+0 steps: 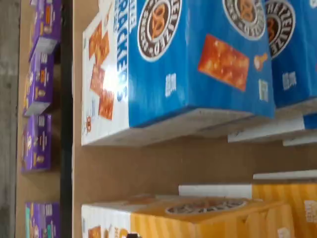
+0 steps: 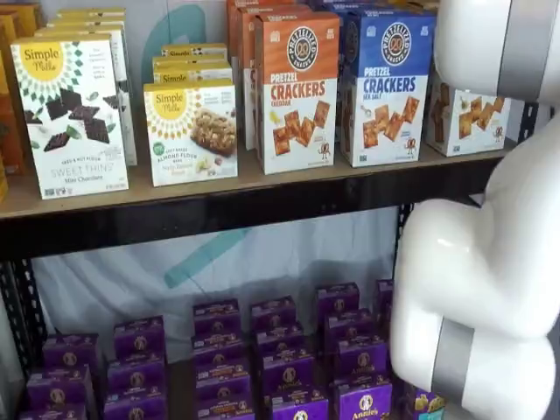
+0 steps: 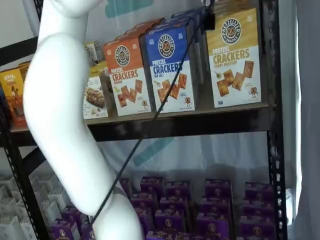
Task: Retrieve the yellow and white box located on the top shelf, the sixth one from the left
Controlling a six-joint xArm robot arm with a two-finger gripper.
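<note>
The yellow and white box (image 3: 234, 57) stands at the right end of the top shelf (image 3: 200, 112), beside a blue-topped carton (image 3: 170, 67). In a shelf view only the white lower part of the yellow and white box (image 2: 468, 118) shows, behind the white arm. The wrist view looks down on the yellow and white box (image 1: 223, 218) and the blue carton (image 1: 198, 59), with bare board between them. My gripper (image 3: 208, 14) shows only as a dark piece at the view's bottom edge, over the yellow carton. Its jaws are closed and hold nothing.
An orange-topped carton (image 2: 296, 92) and white Simple Mills boxes (image 2: 70, 114) fill the shelf further left. Purple boxes (image 2: 280, 359) crowd the lower shelf. A black cable (image 3: 150, 120) runs down across the shelf front. The white arm (image 2: 490, 289) blocks the right side.
</note>
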